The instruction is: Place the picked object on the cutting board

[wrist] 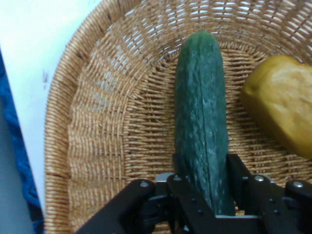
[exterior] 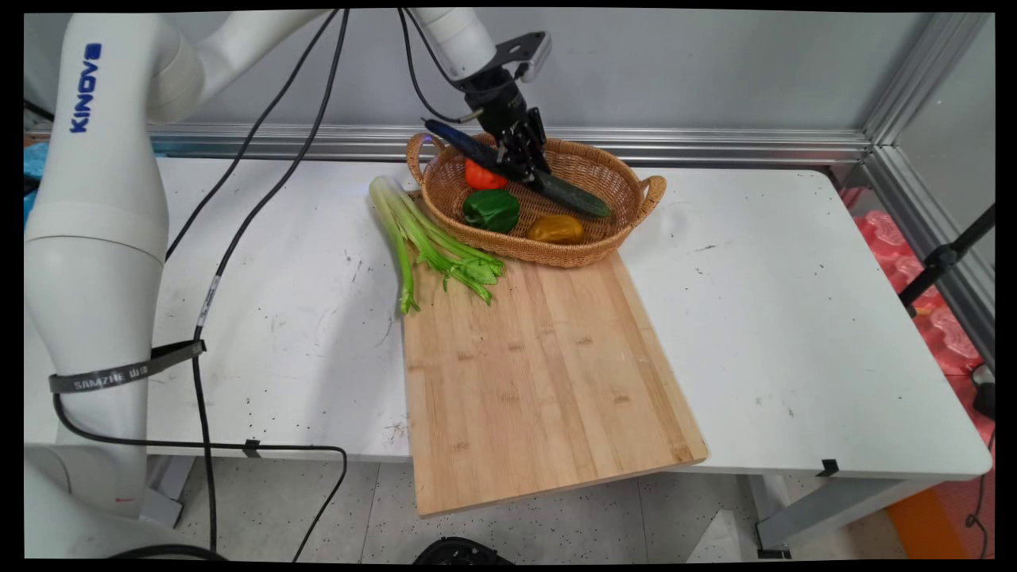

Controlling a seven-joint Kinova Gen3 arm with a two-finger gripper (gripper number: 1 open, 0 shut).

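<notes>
A long dark green cucumber (exterior: 548, 184) (wrist: 201, 122) lies tilted over the wicker basket (exterior: 628, 179) (wrist: 97, 141), one end raised past the basket's left rim. My black gripper (exterior: 520, 163) (wrist: 207, 180) is shut on the cucumber near its middle, a finger on each side. Inside the basket sit a red pepper (exterior: 482, 176), a green pepper (exterior: 492, 210) and a yellow pepper (exterior: 555, 229) (wrist: 282, 102). The red and green peppers are out of sight in the hand view.
A bunch of celery (exterior: 421, 238) lies left of the basket, its leafy end on a large wooden cutting board (exterior: 540, 373) that overhangs the table's near edge. Black cables hang from the arm at the left.
</notes>
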